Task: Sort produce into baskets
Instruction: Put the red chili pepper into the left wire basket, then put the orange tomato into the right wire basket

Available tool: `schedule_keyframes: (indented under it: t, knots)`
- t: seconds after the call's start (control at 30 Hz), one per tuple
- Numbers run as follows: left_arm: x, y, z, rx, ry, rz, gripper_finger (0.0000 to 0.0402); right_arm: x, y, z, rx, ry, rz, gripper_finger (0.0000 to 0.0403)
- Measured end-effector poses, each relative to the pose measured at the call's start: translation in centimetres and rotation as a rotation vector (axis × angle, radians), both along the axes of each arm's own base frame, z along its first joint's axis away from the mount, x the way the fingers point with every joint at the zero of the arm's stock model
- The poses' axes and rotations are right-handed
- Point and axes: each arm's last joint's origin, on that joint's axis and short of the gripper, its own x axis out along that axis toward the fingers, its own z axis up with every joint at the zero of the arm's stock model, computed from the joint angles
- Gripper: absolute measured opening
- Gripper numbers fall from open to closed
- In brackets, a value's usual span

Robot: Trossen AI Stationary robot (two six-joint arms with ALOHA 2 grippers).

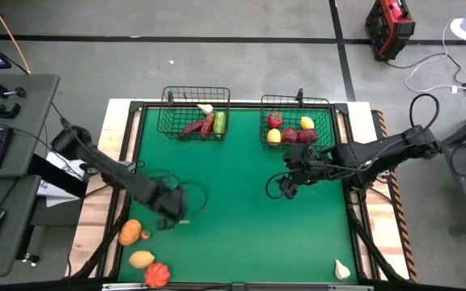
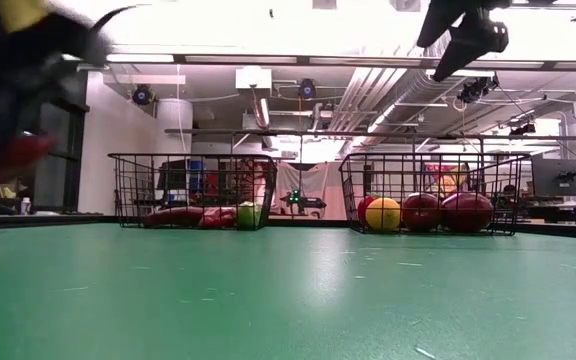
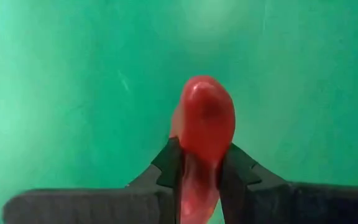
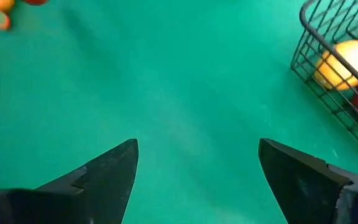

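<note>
The left gripper (image 3: 201, 171) sits low over the green felt table top (image 1: 241, 218), near its front-left part, with both dark fingers (image 3: 238, 171) pinched onto a slim, glossy red toy vegetable (image 3: 204, 130), likely a chilli. It looks light, smooth and rather slippery, and the pads hold it low on its narrow body, so it may twist; a grip nearer its thicker middle would seem steadier.

The right gripper (image 4: 197, 168) hangs above the table just in front of the right black wire-mesh basket (image 1: 296, 103), fingers spread wide and holding nothing.

That basket carries red, yellow and maroon pieces; the left black wire-mesh basket (image 1: 194, 90) holds long red ones and a green one.

An orange piece (image 1: 130, 232), a yellow-orange piece (image 1: 141, 259) and a ribbed red piece (image 1: 157, 275) lie by the front-left edge, close to the rim. A white piece (image 1: 342, 269) lies at the front right. The middle of the table offers open room for the carry back.
</note>
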Motion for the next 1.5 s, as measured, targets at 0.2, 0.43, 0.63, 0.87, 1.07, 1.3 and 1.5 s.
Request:
schedule_keyframes:
  t: [0.2, 0.43, 0.63, 0.87, 1.07, 1.3, 1.5]
  knots:
    - [3.6, 5.3, 7.4, 0.139, -0.418, 0.076, 0.0042, 0.6, 0.0, 0.4, -0.021, -0.079, -0.027, 0.0326]
    - [4.4, 13.9, 12.9, 0.407, -0.559, 0.183, 0.0046, 0.9, 0.0, 0.7, -0.034, -0.129, -0.048, 0.0326]
    - [3.5, 20.3, 12.4, 0.459, -0.492, 0.377, 0.0094, 0.9, -0.1, 0.7, -0.037, -0.140, -0.075, 0.0326]
    - [2.9, 24.1, 12.1, 0.433, -0.512, 0.494, 0.0183, 1.0, 0.0, 0.8, -0.036, -0.150, -0.074, 0.0326]
    - [2.3, 23.4, 12.4, 0.279, -0.558, 0.519, 0.0253, 1.0, 0.0, 0.8, -0.041, -0.147, -0.067, 0.0326]
    - [2.0, 17.2, 12.7, -0.133, -0.509, 0.389, 0.0274, 1.0, 0.0, 0.8, -0.042, -0.141, -0.046, 0.0326]
    - [1.3, 7.1, 12.2, -0.285, -0.410, 0.216, 0.0272, 0.9, 0.3, 0.7, -0.030, -0.138, -0.028, 0.0326]
